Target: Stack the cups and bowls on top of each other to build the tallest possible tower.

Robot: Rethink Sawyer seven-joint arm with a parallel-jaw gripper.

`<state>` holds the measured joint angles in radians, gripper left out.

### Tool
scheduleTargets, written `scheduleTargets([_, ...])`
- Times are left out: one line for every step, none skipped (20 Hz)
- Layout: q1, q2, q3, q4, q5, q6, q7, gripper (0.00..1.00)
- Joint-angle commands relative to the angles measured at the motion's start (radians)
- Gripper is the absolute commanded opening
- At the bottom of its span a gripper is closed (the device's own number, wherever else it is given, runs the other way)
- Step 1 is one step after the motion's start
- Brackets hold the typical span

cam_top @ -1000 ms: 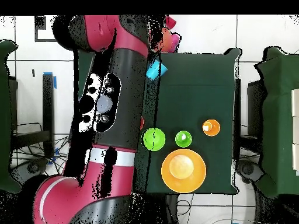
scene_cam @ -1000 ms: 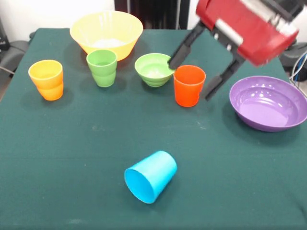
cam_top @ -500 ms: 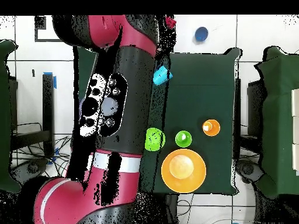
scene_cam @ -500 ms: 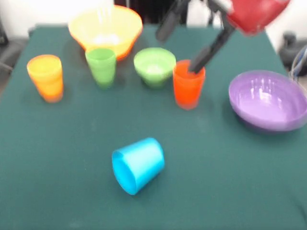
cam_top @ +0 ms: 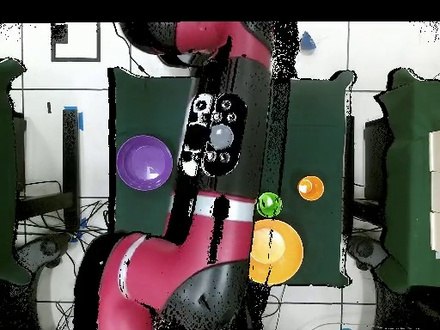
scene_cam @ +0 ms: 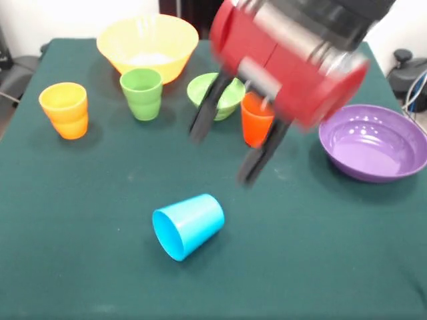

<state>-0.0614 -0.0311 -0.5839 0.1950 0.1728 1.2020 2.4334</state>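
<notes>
Front view: dark green table; white wall behind, office chairs beside.

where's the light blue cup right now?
Front view: the light blue cup lies on its side on the green table, near the picture's bottom centre, apart from the other pieces, below the open gripper. The arm hides it overhead.

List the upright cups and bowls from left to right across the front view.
Yellow-orange plastic cup → green plastic cup → large yellow plastic bowl → light green plastic bowl → orange plastic cup → wide purple plastic bowl.
</notes>
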Motion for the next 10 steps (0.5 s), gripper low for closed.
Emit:
scheduleTargets([-0.100, 0.277, 0.116, -0.118, 0.066, -0.062, -0.375, 1.00])
scheduleTargets([-0.108, 0.290, 0.104, -0.123, 0.083, -0.062, -0.386, 1.00])
scheduleTargets([-0.120, 0.303, 0.111, -0.118, 0.108, -0.071, -0.407, 1.00])
scheduleTargets([-0.126, 0.312, 0.114, -0.113, 0.128, -0.081, -0.416, 1.00])
scheduleTargets([-0.137, 0.321, 0.133, -0.103, 0.149, -0.100, -0.454, 1.00])
scheduleTargets([-0.141, 0.325, 0.142, -0.096, 0.157, -0.119, -0.471, 1.00])
scheduleTargets([-0.147, 0.327, 0.165, -0.082, 0.161, -0.157, -0.498, 1.00])
scheduleTargets([-0.151, 0.330, 0.173, -0.074, 0.165, -0.179, -0.512, 1.00])
scheduleTargets([-0.155, 0.331, 0.190, -0.064, 0.157, -0.215, -0.543, 1.00])
scheduleTargets([-0.156, 0.331, 0.193, -0.057, 0.151, -0.232, -0.562, 1.00])
